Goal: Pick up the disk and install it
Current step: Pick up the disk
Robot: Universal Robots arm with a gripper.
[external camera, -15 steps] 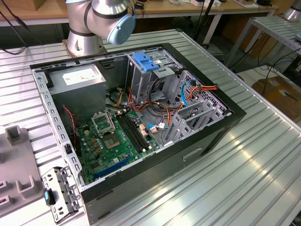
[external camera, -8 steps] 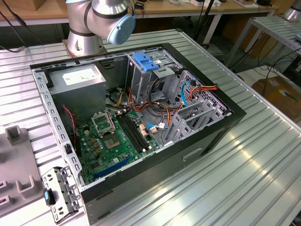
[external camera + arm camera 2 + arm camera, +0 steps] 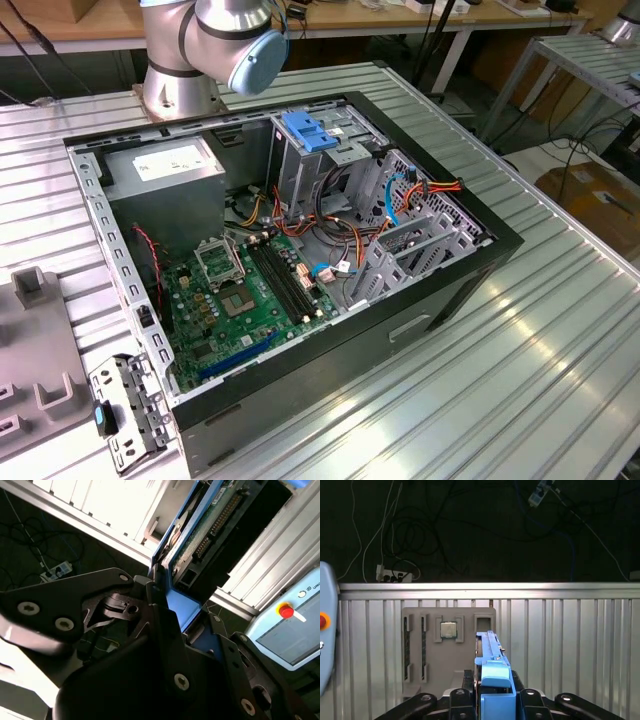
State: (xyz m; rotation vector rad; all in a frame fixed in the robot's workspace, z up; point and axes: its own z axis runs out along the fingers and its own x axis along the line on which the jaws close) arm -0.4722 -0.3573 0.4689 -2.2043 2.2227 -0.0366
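Observation:
In both wrist views my gripper (image 3: 492, 692) is shut on the disk (image 3: 491, 652), which stands on edge between the black fingers (image 3: 160, 605). The first wrist view shows its blue plastic side rail end-on. The second wrist view shows the disk (image 3: 200, 535) from its underside, with a green circuit board and a blue rail along the edge. It is held in the air above the ribbed metal table (image 3: 560, 645), over a grey holder tray (image 3: 420, 675). In the exterior view the open computer case (image 3: 420, 330) lies on the table.
Inside the case are a green motherboard (image 3: 250, 290), a grey metal box with a white sticker (image 3: 165, 165), a metal cage with a blue tab (image 3: 312, 130) and loose cables (image 3: 400, 195). The grey tray holds a processor chip (image 3: 448, 629). A pendant with a red button (image 3: 286, 611) is nearby.

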